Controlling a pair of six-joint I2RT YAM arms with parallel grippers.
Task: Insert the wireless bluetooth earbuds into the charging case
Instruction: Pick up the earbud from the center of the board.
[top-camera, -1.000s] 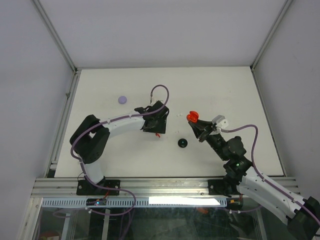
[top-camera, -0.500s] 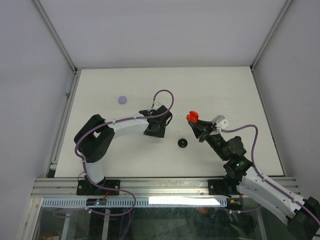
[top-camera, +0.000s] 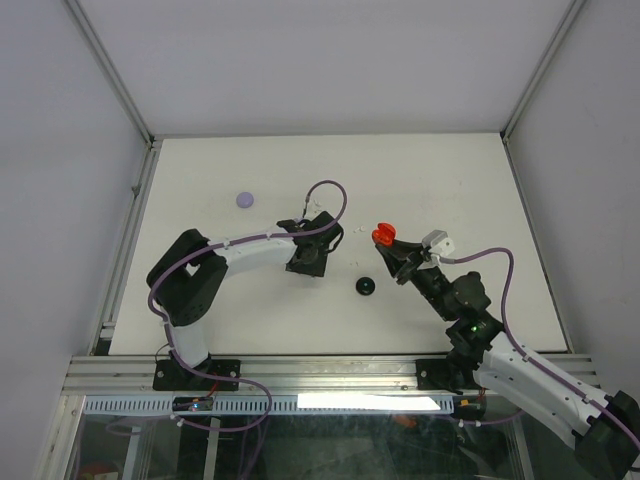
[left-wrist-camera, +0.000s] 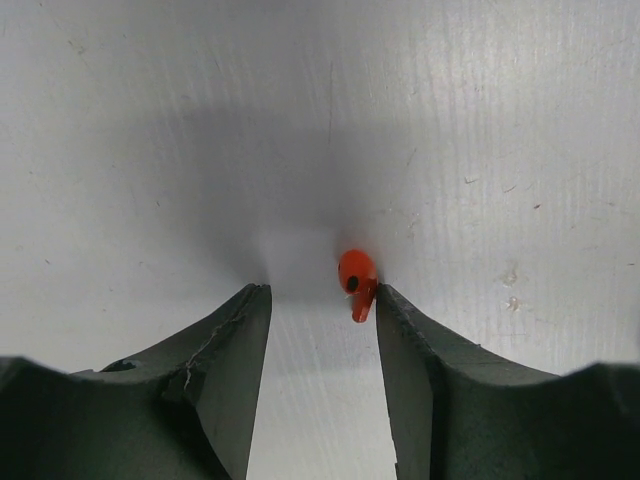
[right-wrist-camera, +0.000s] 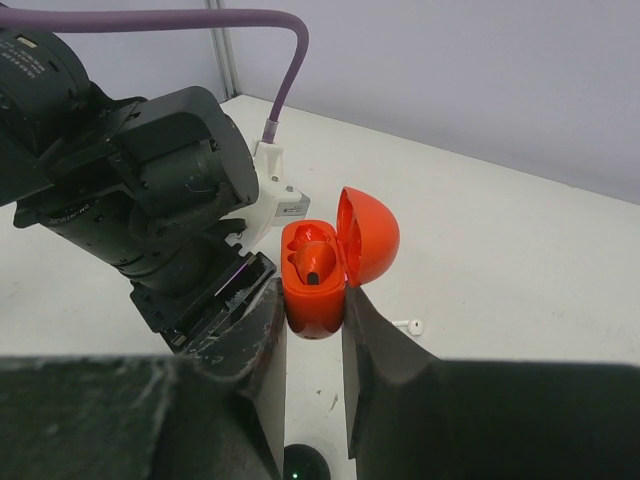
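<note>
A red earbud (left-wrist-camera: 357, 280) lies on the white table, its stem touching the inner tip of the right finger of my left gripper (left-wrist-camera: 318, 292). That gripper is open, its jaws straddling the earbud with a wide gap on the left side. From above, the left gripper (top-camera: 308, 262) points down at the table and hides the earbud. My right gripper (right-wrist-camera: 312, 292) is shut on a red charging case (right-wrist-camera: 314, 285), held up with its lid open. One red earbud (right-wrist-camera: 312, 258) sits inside it. In the top view the case (top-camera: 381, 236) hangs right of the left gripper.
A black round case (top-camera: 365, 286) sits on the table between the two grippers and shows below the right jaws (right-wrist-camera: 305, 465). A lavender case (top-camera: 245, 199) lies at the back left. A white earbud (right-wrist-camera: 410, 326) lies near the red case; small white earbuds (top-camera: 357, 230) show from above.
The left wrist turned and came down over the red earbud, now covering it from above. Its jaws have narrowed. The right arm and the red case have held still.
</note>
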